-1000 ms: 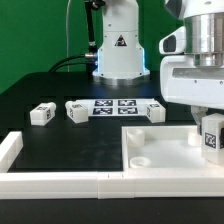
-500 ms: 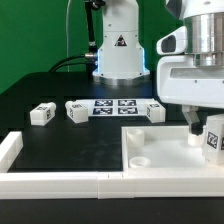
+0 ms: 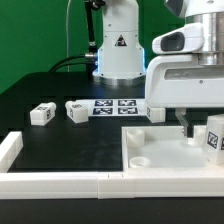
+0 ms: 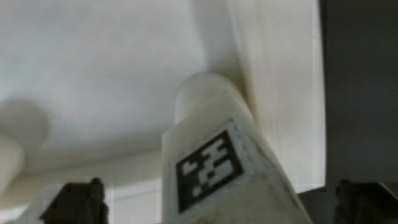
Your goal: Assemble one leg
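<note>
One leg (image 3: 213,137), a white block with a marker tag, stands upright in the near right corner of the large white tray-like piece (image 3: 150,150). My gripper (image 3: 205,125) hangs over it, open. One dark finger (image 3: 187,122) shows at the leg's left with a gap. In the wrist view the leg (image 4: 222,165) stands between the spread fingertips (image 4: 75,203) and touches neither; my gripper (image 4: 217,207) is open. Two more legs (image 3: 42,113) (image 3: 77,110) lie on the black table at the exterior view's left. A third (image 3: 157,110) is partly hidden behind my hand.
The marker board (image 3: 112,105) lies between the loose legs. The robot base (image 3: 118,45) stands behind it. A low white rail (image 3: 60,182) runs along the front, with a short white piece (image 3: 8,150) at the exterior view's left.
The fingers have spread apart and let go of the upright leg. The hand has not shifted sideways. The leg stays in the tray corner.
</note>
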You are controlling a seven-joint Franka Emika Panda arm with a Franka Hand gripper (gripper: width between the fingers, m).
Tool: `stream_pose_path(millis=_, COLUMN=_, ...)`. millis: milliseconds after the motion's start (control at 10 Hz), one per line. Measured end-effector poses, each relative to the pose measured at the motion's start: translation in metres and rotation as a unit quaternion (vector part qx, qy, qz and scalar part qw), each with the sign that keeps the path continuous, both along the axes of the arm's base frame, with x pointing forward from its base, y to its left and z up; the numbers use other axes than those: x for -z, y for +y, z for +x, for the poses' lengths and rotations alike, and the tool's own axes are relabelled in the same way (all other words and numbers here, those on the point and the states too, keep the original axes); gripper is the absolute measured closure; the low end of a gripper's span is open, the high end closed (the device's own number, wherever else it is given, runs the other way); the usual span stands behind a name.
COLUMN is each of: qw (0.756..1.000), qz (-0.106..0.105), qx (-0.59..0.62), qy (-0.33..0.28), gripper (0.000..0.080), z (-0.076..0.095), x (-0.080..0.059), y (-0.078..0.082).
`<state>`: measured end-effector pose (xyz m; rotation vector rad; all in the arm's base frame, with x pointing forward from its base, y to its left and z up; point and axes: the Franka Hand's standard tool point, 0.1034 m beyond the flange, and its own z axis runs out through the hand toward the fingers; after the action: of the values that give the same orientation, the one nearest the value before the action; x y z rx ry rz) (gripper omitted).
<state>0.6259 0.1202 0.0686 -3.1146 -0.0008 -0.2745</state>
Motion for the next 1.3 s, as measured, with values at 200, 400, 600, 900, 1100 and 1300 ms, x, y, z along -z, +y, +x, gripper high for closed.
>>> stream_pose_path(millis=200, qw=0.995, qz=-0.026, qx=-0.095, qy=-0.003, gripper=0.0150, z=0.0007, x=-0.0007, y=0.0004)
stream_pose_path(millis=400, qw=0.986, qz=-0.041, qx=-0.162, qy=-0.003, gripper=0.0150, z=0.0006, x=-0.0004, y=-0.0009)
stream_pose_path(millis=600, qw=0.987, qz=-0.039, qx=-0.155, qy=-0.003, gripper=0.0159, z=0.0005, x=-0.0002, y=-0.0009)
stream_pose_path(millis=900, qw=0.990, qz=-0.036, qx=-0.137, qy=-0.003, gripper=0.0513, z=0.0004, x=0.0000, y=-0.0010)
stream_pose_path(millis=1100, qw=0.992, qz=-0.033, qx=-0.124, qy=-0.002, gripper=0.0509, z=0.0002, x=0.0001, y=-0.0009)
stream_pose_path(millis=1300, qw=1.000, qz=-0.006, qx=0.019, qy=-0.001, gripper=0.0509, z=-0.0007, x=0.0009, y=-0.0011)
